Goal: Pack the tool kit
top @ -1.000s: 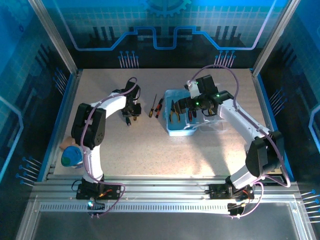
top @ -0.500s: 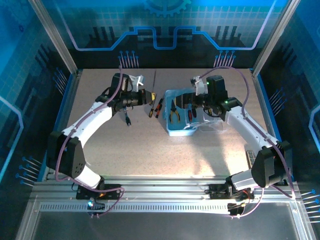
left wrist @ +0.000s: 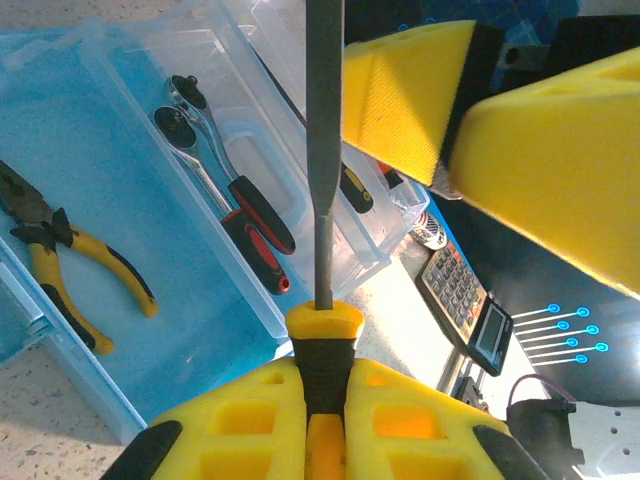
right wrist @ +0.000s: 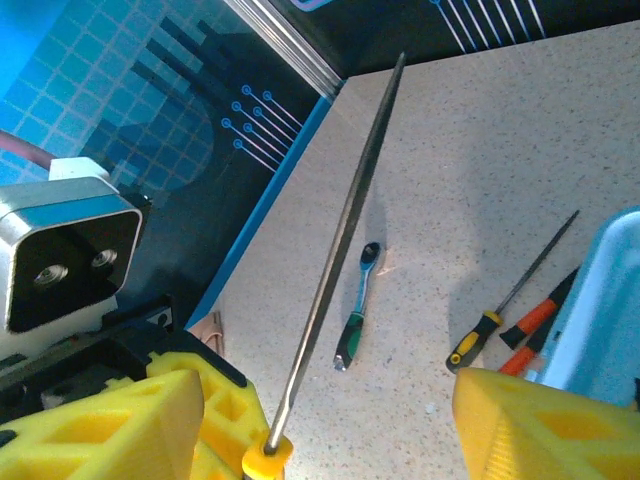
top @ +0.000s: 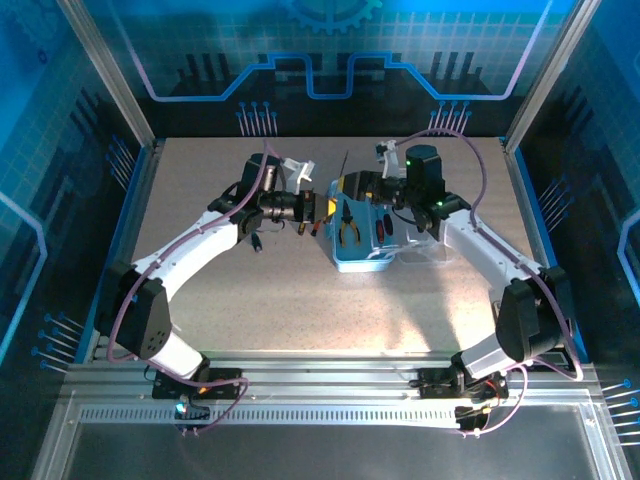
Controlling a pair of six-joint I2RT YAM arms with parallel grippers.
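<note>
The left end effector [left wrist: 320, 400] is closed tight on the yellow and black handle of a long screwdriver [left wrist: 323, 150], whose grey shaft is pointed away from it, above the open case [left wrist: 180, 320]. The right end effector [right wrist: 330, 425] is held partly open. The shaft is seen passing between its fingers, nearer to one of them, and is not clamped by them. The light-blue case is set on the table [right wrist: 480, 170] between the two arms, with its clear lid [top: 425, 250] laid open on the right side. Pliers [left wrist: 70, 265] with yellow and black handles and a red-handled ratchet [left wrist: 240, 215] are laid inside it. A green-handled ratchet [right wrist: 355, 305], a short screwdriver [right wrist: 505, 300] and an orange-handled tool [right wrist: 535, 320] are left on the table to the left of the case.
</note>
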